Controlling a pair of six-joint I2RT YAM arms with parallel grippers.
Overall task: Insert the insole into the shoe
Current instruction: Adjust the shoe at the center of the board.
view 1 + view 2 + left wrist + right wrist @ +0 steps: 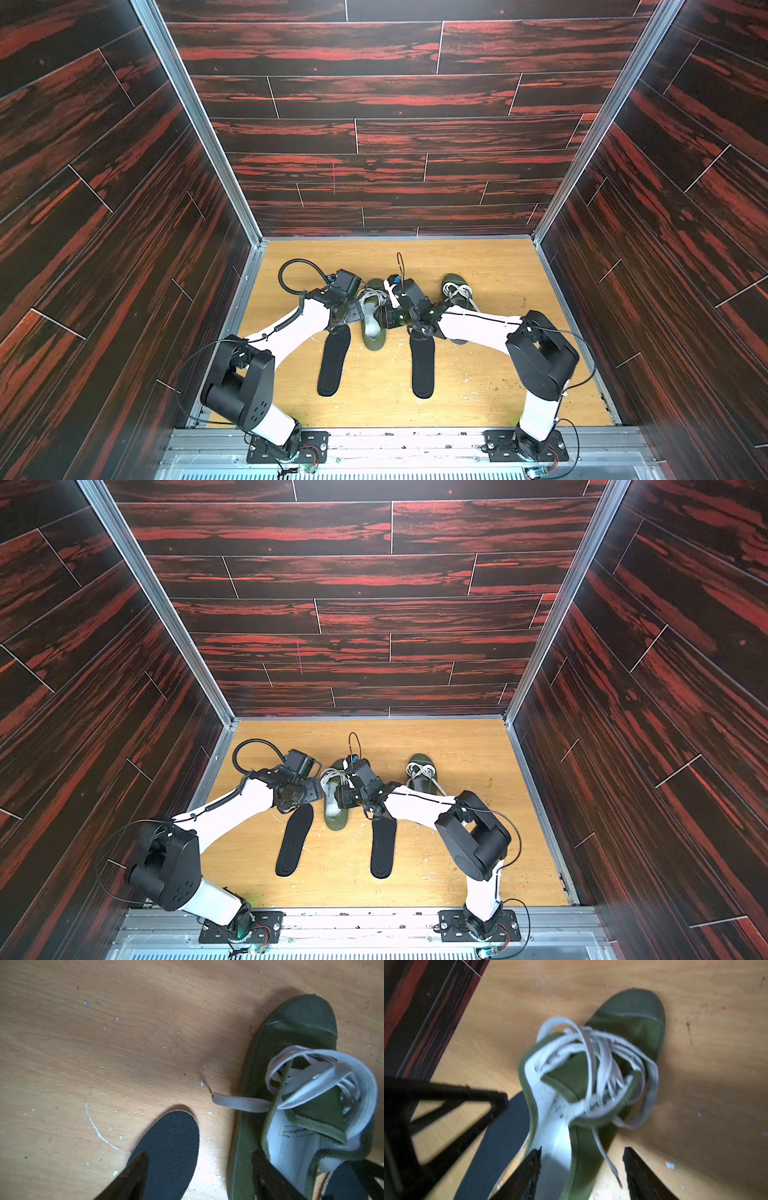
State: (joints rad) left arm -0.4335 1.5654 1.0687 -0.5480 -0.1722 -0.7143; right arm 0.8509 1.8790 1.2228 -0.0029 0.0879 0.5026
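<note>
The right claw (pixel 582 1150), spread, is straddling the rim of the shoe (pixel 373 340) to steady it. The left claw (pixel 199 1155), spread, is hovering over the insole (pixel 333 365) at seven o'clock, probably needing a pinch next.

Both top views are sharp and evenly lit, walls (pixel 83 208) splaying at the edges. Right wrist view motion-blurred; soft shadow beside the shoe (pixel 631 1018).

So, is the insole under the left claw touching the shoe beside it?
Apart. The left wrist view shows bare table between the black insole and the green shoe.
</note>
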